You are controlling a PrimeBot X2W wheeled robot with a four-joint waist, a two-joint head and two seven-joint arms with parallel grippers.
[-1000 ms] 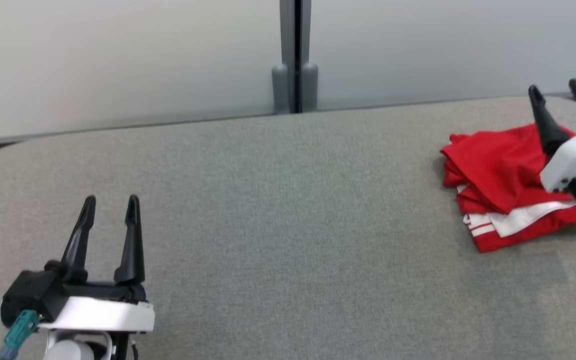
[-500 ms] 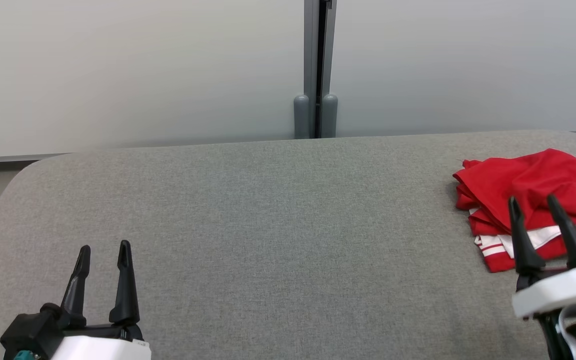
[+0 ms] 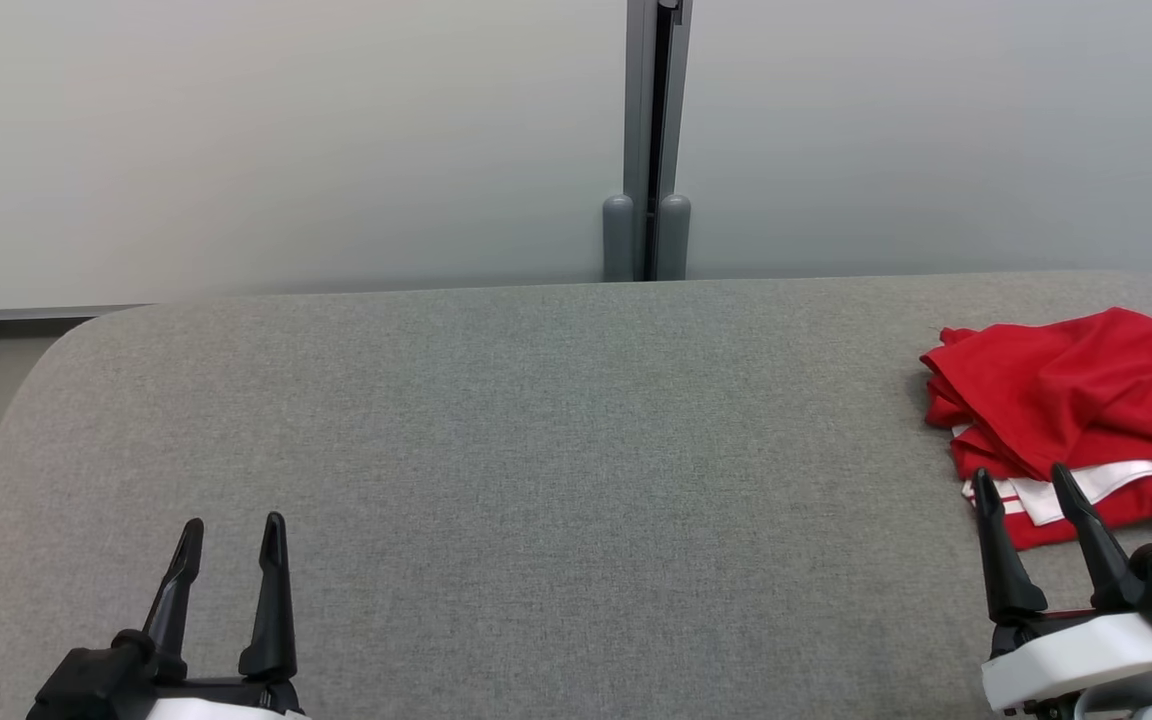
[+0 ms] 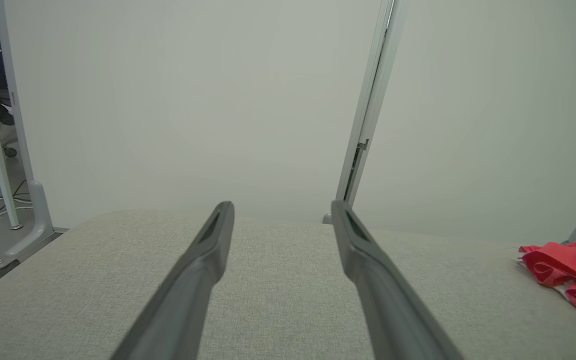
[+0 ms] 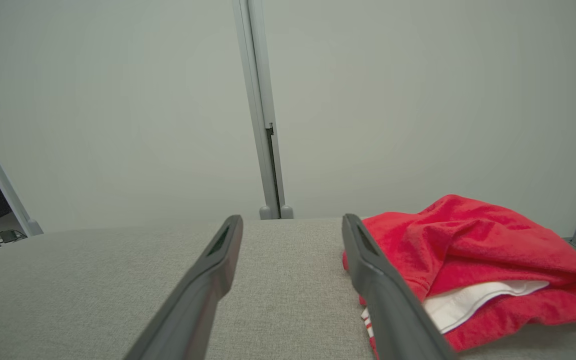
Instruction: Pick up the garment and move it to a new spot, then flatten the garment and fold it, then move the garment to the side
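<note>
Held well above the near side of the grey table [image 3: 536,450], both grippers carry nothing: left gripper [image 3: 235,523] fingers spread, right gripper [image 3: 1021,478] fingers spread likewise. The garment [image 3: 1066,400], red with white trim, lies in a folded bundle just ahead and to the right of the right gripper's tips, contact unclear, and far to the left gripper's right. It looks deliberately set aside, with the task near done. The bundle sits loose on the table top, in no container.
</note>
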